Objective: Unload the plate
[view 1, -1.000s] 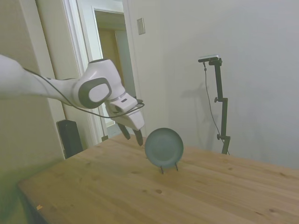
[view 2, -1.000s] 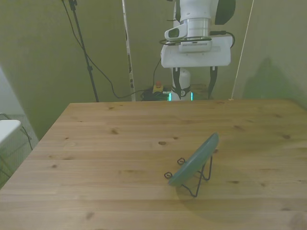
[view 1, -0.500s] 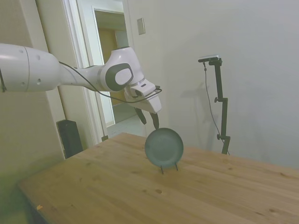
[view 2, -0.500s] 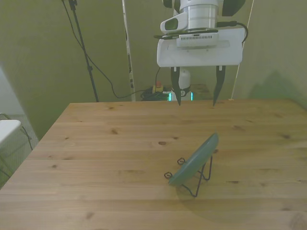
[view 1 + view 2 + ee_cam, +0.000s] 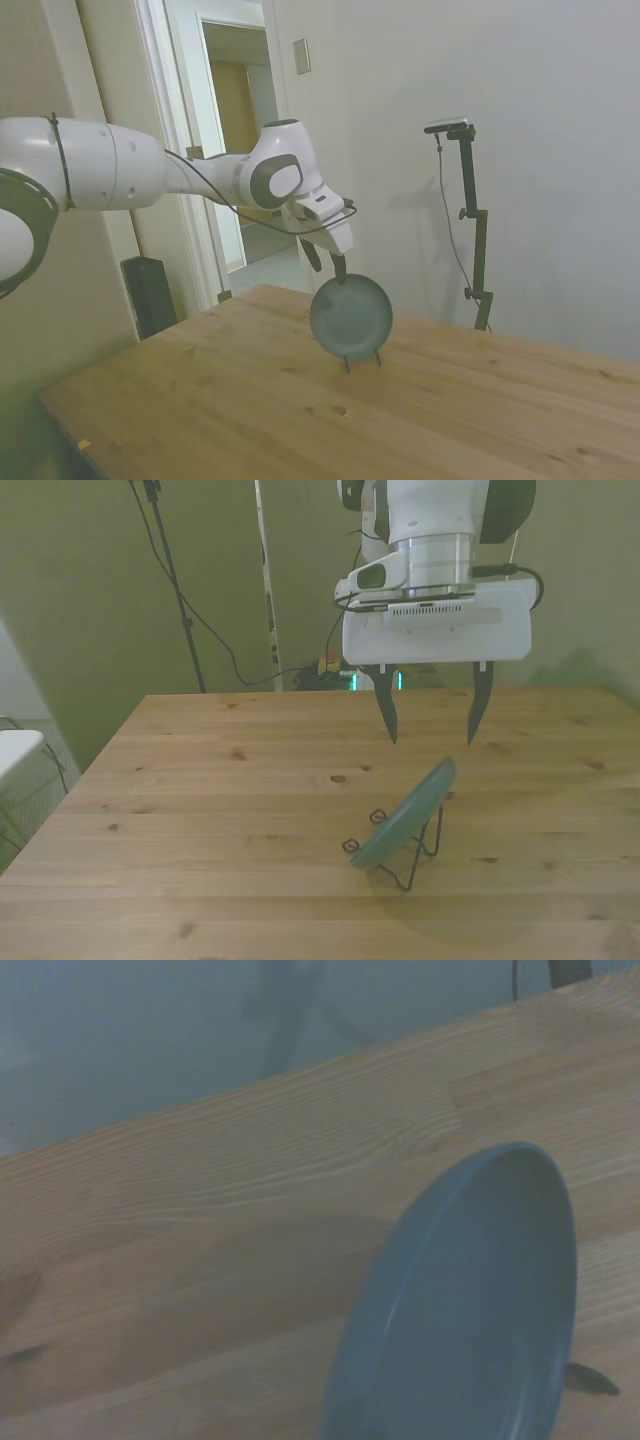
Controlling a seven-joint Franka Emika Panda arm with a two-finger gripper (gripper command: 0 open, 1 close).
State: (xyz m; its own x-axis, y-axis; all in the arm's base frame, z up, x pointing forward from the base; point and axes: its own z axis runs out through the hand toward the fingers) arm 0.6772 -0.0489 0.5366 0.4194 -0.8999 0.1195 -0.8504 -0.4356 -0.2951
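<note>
Half the wire stand [image 5: 415,855] hides behind the plate [image 5: 405,815].

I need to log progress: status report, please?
End effector open, just above rim. Round grey-green plate propped in thin dark wire stand. Nothing in the way.

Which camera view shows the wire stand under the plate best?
The front view: the wire stand shows its legs and hooks beside the edge-on plate. The side view shows only two short feet, the wrist view one dark tip.
</note>
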